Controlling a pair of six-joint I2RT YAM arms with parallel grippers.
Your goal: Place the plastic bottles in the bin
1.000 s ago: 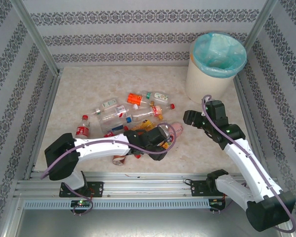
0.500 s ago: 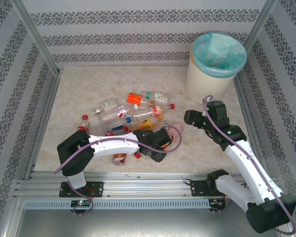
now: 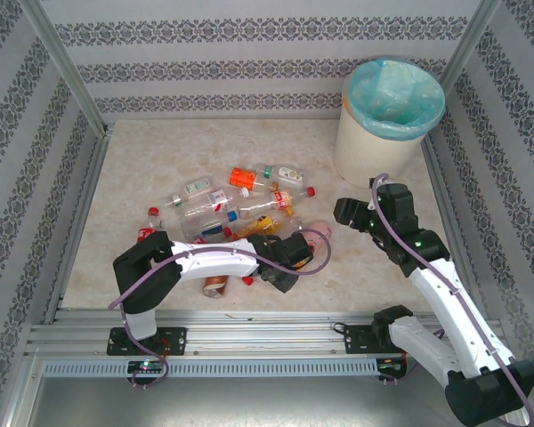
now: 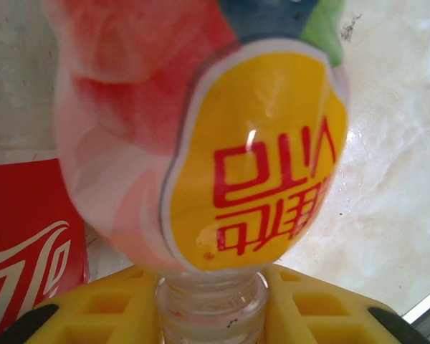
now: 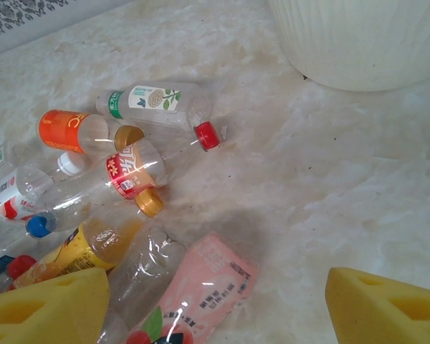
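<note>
The pink bottle (image 4: 201, 143) is at the near edge of the other bottles (image 3: 240, 205) strewn mid-counter (image 3: 133, 169), its neck clamped by the left gripper (image 4: 211, 315). The right gripper (image 3: 342, 212) hangs open near the bin (image 3: 374, 147).

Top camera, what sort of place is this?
Probably a robot test enclosure: aluminium frame posts, wallpaper-patterned panel walls around a marble-look table, and bottles strewn near a lined bin.

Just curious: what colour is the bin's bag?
The bag is light teal; top external view shows it best.
</note>
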